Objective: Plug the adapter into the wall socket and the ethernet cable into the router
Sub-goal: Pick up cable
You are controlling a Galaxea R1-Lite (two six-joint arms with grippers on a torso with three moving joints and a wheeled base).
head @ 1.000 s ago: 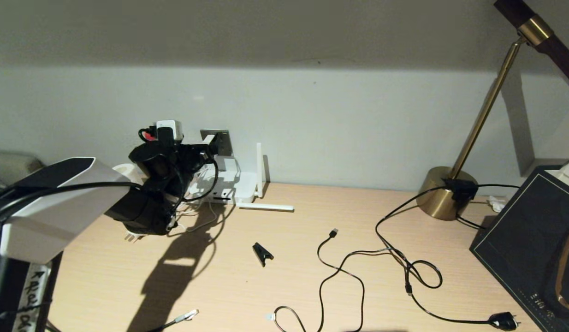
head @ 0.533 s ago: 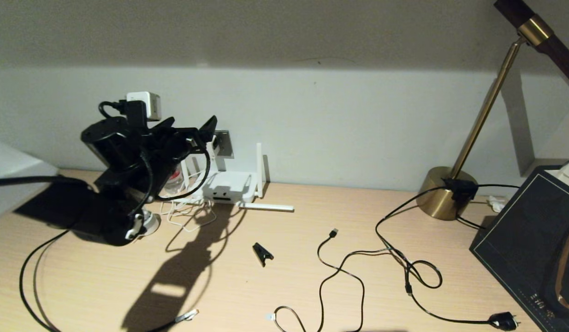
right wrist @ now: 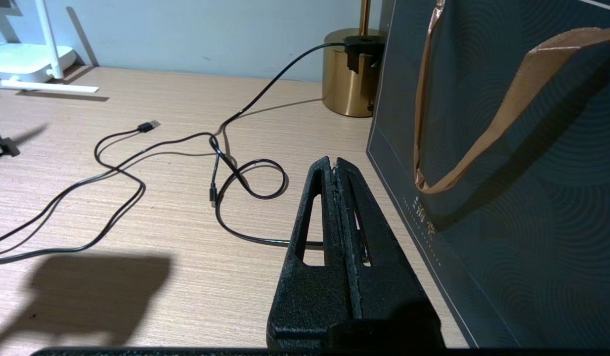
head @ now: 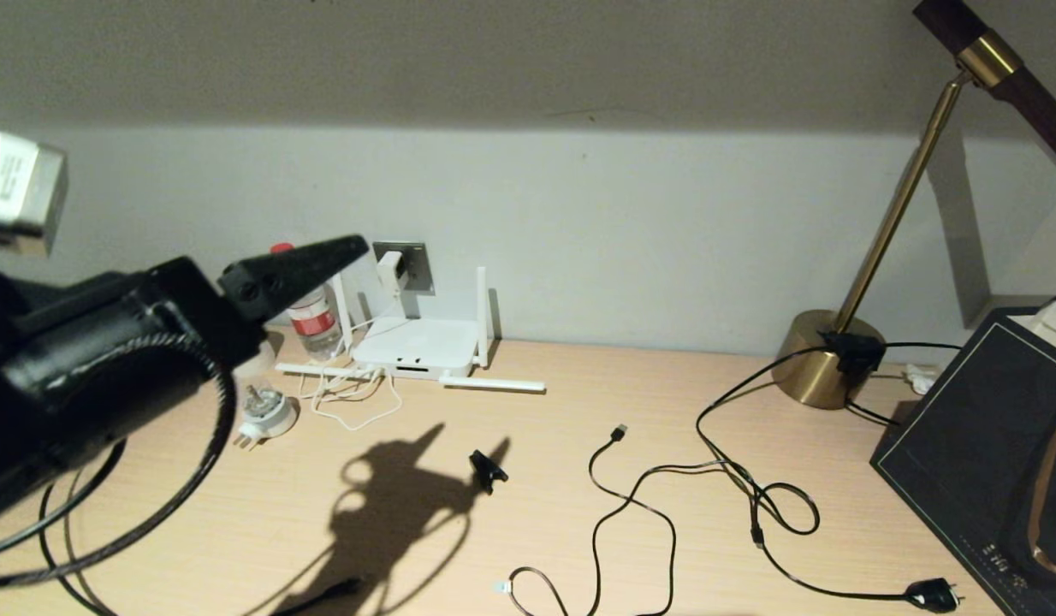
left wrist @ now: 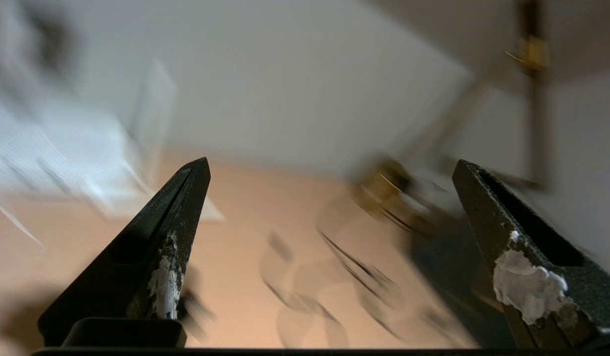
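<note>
Adapter [head: 393, 267]: small white cube, seated in the socket [head: 406, 264], a dark grey square faceplate on the wall at 11 o'clock of the desk. Thin white cord drops from it to a loose tangle on the desk.
Router [head: 418, 346]: flat white box directly below the socket; two antennas upright, two lying flat.
Ethernet cable [head: 318, 595]: black, only its end showing, at 7 o'clock, well apart from the router.

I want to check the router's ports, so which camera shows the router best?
The head view: the router sits whole against the wall below the wall socket, antennas and front edge visible. The right wrist view catches only one corner and two antennas. The left wrist view shows just a white blur, too smeared to read.
</note>
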